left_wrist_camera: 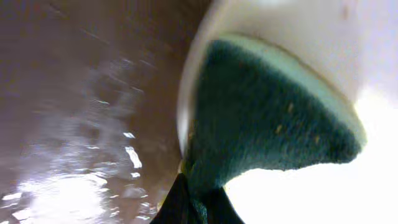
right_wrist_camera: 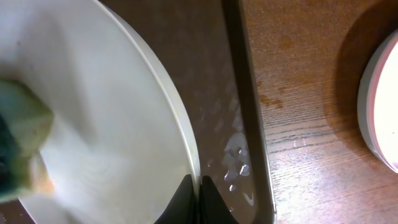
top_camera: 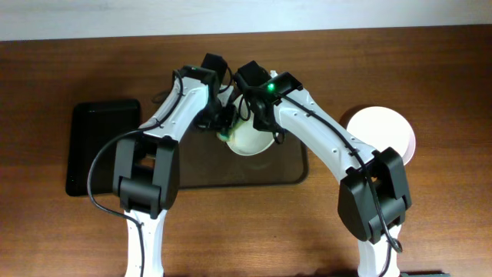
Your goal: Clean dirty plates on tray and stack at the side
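Observation:
One white plate (top_camera: 250, 138) is held tilted over the dark brown tray (top_camera: 290, 171). My right gripper (right_wrist_camera: 198, 196) is shut on its rim (right_wrist_camera: 180, 124). My left gripper (left_wrist_camera: 198, 208) is shut on a green sponge (left_wrist_camera: 261, 118) with a pale yellow backing, pressed against the plate's face (left_wrist_camera: 373, 56). The sponge also shows at the left edge of the right wrist view (right_wrist_camera: 15, 143). White plates (top_camera: 382, 132) lie on the table to the right of the tray; how many are stacked there I cannot tell. Their edge shows in the right wrist view (right_wrist_camera: 379, 106).
A smaller black tray (top_camera: 101, 146) lies on the wooden table left of the brown tray. The brown tray's surface looks wet and shiny (left_wrist_camera: 74, 180). Its rim (right_wrist_camera: 249, 118) runs beside the wooden tabletop (right_wrist_camera: 305, 74).

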Available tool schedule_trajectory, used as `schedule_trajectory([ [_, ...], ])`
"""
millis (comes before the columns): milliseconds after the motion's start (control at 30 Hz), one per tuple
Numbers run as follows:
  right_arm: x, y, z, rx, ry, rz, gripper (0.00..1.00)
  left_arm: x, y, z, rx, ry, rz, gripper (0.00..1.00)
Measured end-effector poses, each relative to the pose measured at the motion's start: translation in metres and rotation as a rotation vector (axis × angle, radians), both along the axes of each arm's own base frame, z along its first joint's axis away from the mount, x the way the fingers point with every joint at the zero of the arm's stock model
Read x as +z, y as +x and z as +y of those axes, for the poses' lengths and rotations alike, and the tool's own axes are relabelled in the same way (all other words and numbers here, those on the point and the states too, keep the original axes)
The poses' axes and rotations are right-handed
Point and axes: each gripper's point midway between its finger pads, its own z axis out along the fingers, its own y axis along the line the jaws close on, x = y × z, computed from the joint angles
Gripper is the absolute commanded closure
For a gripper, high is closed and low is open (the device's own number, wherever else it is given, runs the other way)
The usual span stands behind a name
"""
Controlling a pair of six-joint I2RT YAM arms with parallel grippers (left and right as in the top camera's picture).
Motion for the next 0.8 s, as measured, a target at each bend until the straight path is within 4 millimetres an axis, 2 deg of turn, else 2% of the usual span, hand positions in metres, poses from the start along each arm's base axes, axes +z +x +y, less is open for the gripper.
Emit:
schedule_trajectory([
  [133,0.000,-0.002,-0.003,-0.001,-0.015,0.010,0.96,0.037,0.033,0.009,0.035,0.029,-0.114,0.99],
  [167,0.000,-0.002,-0.004,0.000,-0.015,0.010,0.96,0.051,0.045,0.021,0.079,0.046,-0.148,0.99],
  [233,0.000,-0.002,-0.004,0.001,-0.015,0.010,0.96,0.054,0.045,0.032,0.109,0.059,-0.135,0.99],
  [300,0.000,-0.002,-0.004,0.001,-0.015,0.010,0.96,0.052,0.031,0.035,0.104,0.021,-0.064,0.99],
  [467,0.000,-0.002,-0.004,0.005,-0.017,0.011,0.96,0.068,0.012,-0.026,-0.078,-0.280,-0.010,0.99],
  [533,0.000,-0.002,-0.004,0.006,-0.017,0.011,0.96,0.070,0.008,-0.042,-0.130,-0.336,-0.016,0.99],
  [667,0.000,-0.002,-0.004,0.008,-0.018,0.012,0.96,0.066,0.004,-0.058,-0.180,-0.374,-0.020,0.99],
  [767,0.000,-0.002,-0.004,0.007,-0.017,0.012,0.96,0.044,0.007,-0.058,-0.178,-0.374,0.009,0.99],
  [800,0.000,-0.002,-0.004,0.008,-0.018,0.012,0.96,0.028,0.005,-0.057,-0.171,-0.367,0.042,0.99],
])
